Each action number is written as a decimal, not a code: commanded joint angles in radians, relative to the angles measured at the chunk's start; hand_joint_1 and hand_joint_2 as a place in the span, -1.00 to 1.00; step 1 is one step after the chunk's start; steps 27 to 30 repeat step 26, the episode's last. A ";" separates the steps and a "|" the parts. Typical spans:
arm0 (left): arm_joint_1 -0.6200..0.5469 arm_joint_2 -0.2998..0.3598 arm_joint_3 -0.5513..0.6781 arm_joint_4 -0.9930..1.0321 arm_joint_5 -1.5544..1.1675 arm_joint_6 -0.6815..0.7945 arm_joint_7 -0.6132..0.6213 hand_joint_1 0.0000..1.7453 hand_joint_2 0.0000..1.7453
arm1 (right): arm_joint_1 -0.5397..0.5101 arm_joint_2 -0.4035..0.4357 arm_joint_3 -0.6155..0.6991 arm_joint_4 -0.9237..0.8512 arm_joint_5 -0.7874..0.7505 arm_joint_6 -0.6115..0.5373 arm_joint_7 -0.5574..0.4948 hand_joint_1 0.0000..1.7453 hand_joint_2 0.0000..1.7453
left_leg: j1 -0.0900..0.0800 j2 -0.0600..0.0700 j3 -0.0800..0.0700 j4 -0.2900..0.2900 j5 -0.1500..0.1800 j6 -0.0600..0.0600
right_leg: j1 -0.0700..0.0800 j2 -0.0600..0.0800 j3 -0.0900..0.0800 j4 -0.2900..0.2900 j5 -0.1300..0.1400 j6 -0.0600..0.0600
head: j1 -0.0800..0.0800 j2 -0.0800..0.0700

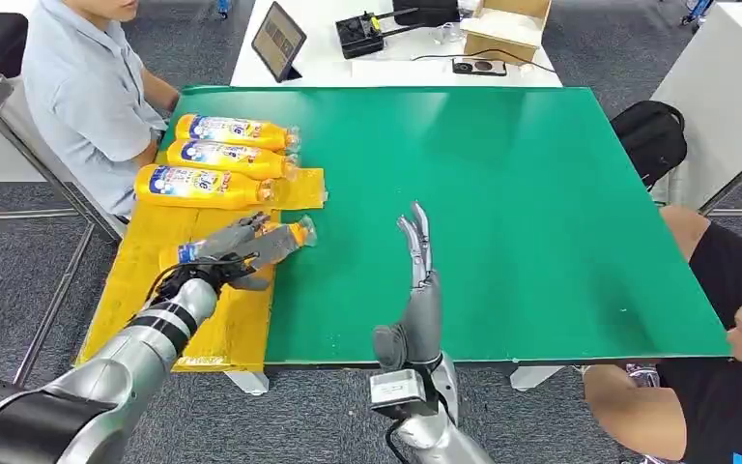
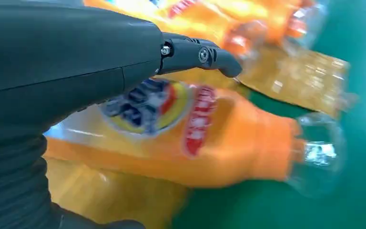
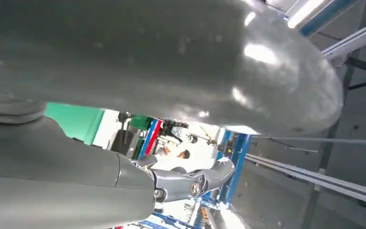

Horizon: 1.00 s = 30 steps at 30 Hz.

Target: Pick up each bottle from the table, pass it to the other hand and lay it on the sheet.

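Bottle number four (image 1: 285, 239), orange with a clear cap and a blue-and-yellow label, lies on its side at the near inner edge of the yellow sheet (image 1: 155, 280), cap end reaching out over the green bench (image 1: 502, 213), and the left hand (image 1: 222, 253) is open over its body. From the head view the dark fingers (image 1: 242, 232) stretch out over the top of the bottle near its label; in the left wrist view the same bottle (image 2: 228, 138) sits close under the grey thumb (image 2: 205, 55), label facing up and the clear cap toward the green surface. Whether the bottle is resting on the sheet or lifted a little off it, I cannot tell. Three more orange bottles (image 1: 222, 158) lie side by side on the far part of the sheet, caps all pointing toward the middle of the bench, well apart from the fourth one. The right hand (image 1: 418, 256) stands upright over the near middle of the green bench, fingers (image 1: 413, 232) straight, held close together and pointing away from the robot, holding nothing; the right wrist view shows its grey thumb (image 3: 195, 183) with nothing against it. A person in a light blue shirt (image 1: 87, 87) sits at the far left corner of the bench, beside the three bottles. Another person in dark clothes (image 1: 725, 319) sits at the right side. Beyond the green bench, a white table (image 1: 386, 58) carries a tablet (image 1: 278, 41), a black controller (image 1: 359, 35) and a cardboard box (image 1: 507, 24).
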 commanded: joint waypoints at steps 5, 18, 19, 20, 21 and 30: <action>0.114 -0.077 0.246 -0.292 0.388 -0.058 -0.297 -1.00 1.00 | 0.026 0.039 -0.105 -0.035 0.087 -0.001 -0.033 -1.00 -1.00 | 0.000 -0.001 0.003 0.000 -0.001 0.001 | 0.001 -0.002 0.003 -0.001 -0.001 -0.002 | -0.001 0.000; 0.469 -0.157 0.228 -0.888 0.964 -0.026 -0.227 -1.00 1.00 | 0.198 0.165 -0.326 -0.478 0.290 -0.001 -0.033 -1.00 1.00 | -0.001 0.000 0.004 -0.001 -0.003 0.002 | 0.000 -0.001 0.004 -0.001 -0.003 -0.003 | 0.000 0.000; 0.546 -0.153 0.205 -0.953 0.965 0.010 -0.254 -1.00 1.00 | 0.220 0.165 -0.366 -0.476 0.279 -0.001 -0.033 -1.00 -1.00 | 0.000 0.001 0.002 0.000 -0.002 0.001 | 0.000 0.000 0.001 -0.001 -0.002 -0.002 | 0.000 0.000; 0.546 -0.153 0.205 -0.953 0.965 0.010 -0.254 -1.00 1.00 | 0.220 0.165 -0.366 -0.476 0.279 -0.001 -0.033 -1.00 -1.00 | 0.000 0.000 0.004 0.000 -0.003 0.002 | 0.001 -0.002 0.004 -0.001 -0.003 -0.003 | 0.000 0.000; 0.628 -0.151 0.190 -1.019 0.955 0.025 -0.251 -1.00 1.00 | 0.240 0.165 -0.381 -0.449 0.262 -0.001 -0.033 -1.00 -1.00 | -0.001 0.001 0.003 -0.001 -0.003 0.001 | 0.000 0.000 0.003 -0.002 -0.002 -0.002 | 0.000 0.000; 0.771 -0.136 0.149 -1.125 0.898 0.209 -0.273 -1.00 1.00 | 0.261 0.123 -0.539 -0.405 0.206 0.124 -0.033 -1.00 1.00 | 0.000 0.002 0.007 -0.003 -0.004 0.002 | 0.001 0.000 0.006 -0.004 -0.003 -0.003 | 0.000 0.000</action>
